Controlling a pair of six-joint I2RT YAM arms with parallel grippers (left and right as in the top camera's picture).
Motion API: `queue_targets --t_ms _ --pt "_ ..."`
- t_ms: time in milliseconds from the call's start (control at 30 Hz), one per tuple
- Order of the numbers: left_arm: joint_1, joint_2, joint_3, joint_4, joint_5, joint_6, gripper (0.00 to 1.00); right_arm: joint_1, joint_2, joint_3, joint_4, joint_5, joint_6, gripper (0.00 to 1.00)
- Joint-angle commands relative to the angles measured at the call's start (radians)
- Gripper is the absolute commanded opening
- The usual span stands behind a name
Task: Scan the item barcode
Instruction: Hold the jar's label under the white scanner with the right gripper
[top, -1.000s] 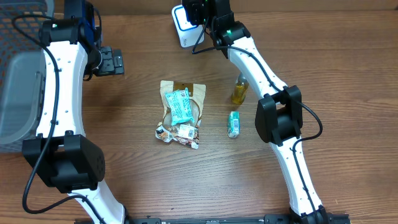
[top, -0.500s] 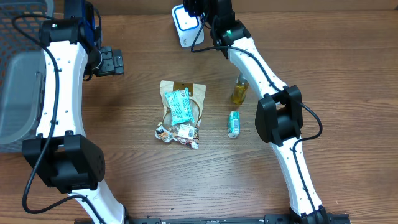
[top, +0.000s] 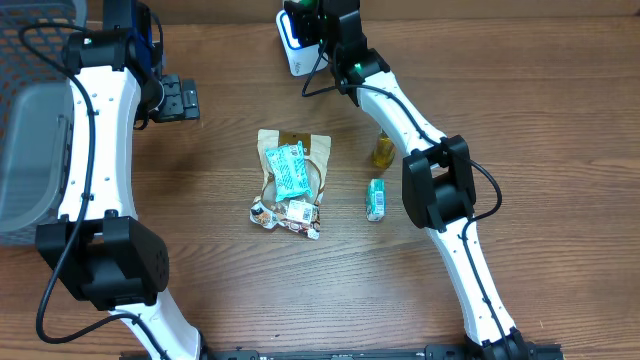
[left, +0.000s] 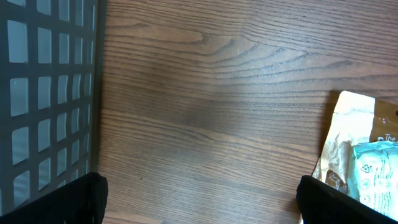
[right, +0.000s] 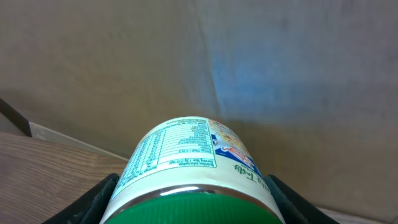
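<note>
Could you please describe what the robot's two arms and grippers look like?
The left arm and right arm share smooth white tubular links joined by bulky black joint housings, with thin black cables looping alongside. A small green light glows on the right arm. The left gripper and right gripper are matte black and blocky.

Matt wood-grain table, smooth printed-label container with glossy green lid, dark plastic basket

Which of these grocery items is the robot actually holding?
The white, green-lidded container, clamped in the right gripper. The amber bottle, green carton and brown pouch rest on the table.
</note>
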Motion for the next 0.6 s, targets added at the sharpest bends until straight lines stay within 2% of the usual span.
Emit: queue_targets --t_ms 0,467,567 --pt "-0.001 -0.003 0.016 0.001 -0.004 0.011 1.00 0.004 0.001 0.007 0.022 -0.001 0.028 0.04" --pt "0.000 -0.003 0.016 0.001 -0.005 0.011 0.99 0.001 0.000 0.009 0.037 -0.001 0.028 0.04" --pt "-0.003 -0.003 0.016 0.001 -0.005 0.011 1.00 -0.006 -0.047 0.010 0.043 -0.002 0.024 0.04"
